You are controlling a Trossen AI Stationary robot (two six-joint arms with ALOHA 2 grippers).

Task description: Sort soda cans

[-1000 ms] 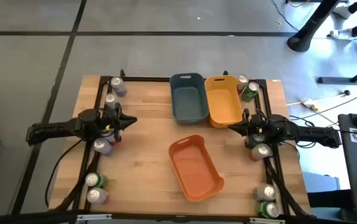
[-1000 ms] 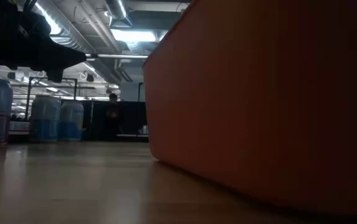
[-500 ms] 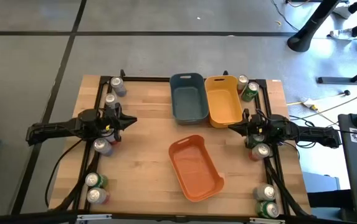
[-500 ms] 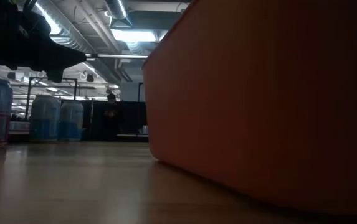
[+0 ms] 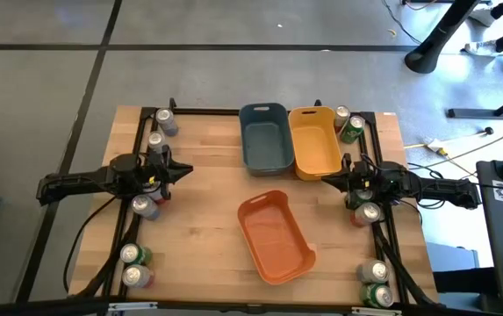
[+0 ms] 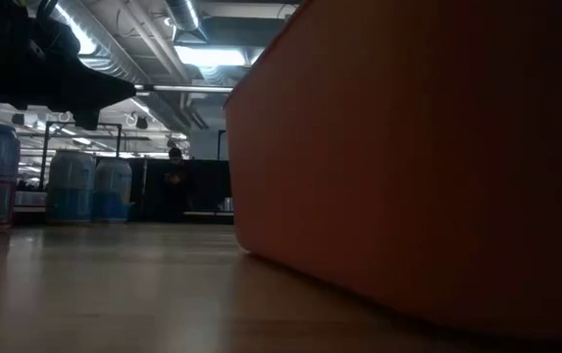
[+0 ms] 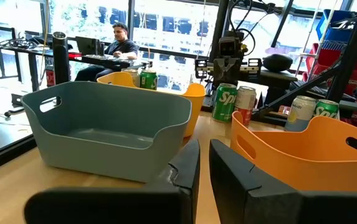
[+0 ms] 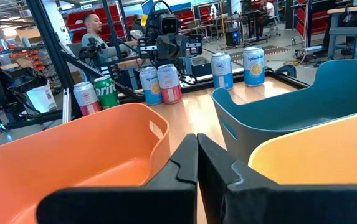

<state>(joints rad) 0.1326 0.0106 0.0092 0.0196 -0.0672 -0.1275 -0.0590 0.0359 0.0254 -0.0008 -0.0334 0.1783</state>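
Wooden table [image 5: 207, 202] carries the cans [image 5: 143, 205], all upright with silver tops up, bodies green, red or silver-grey, grouped along its 9 and 3 o'clock edges. At centre sit three bins: grey [image 5: 264, 139], yellow [image 5: 314, 142], orange [image 5: 274, 235]. Left gripper [image 5: 186, 171] at 9 o'clock, fingers nearly together, empty; right gripper [image 5: 328, 180] at 3 o'clock, closed, empty.

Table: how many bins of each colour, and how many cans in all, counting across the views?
Blue-grey bin: 1
Yellow bin: 1
Orange bin: 1
Cans: 12, six along each side edge of the table
Total: 15
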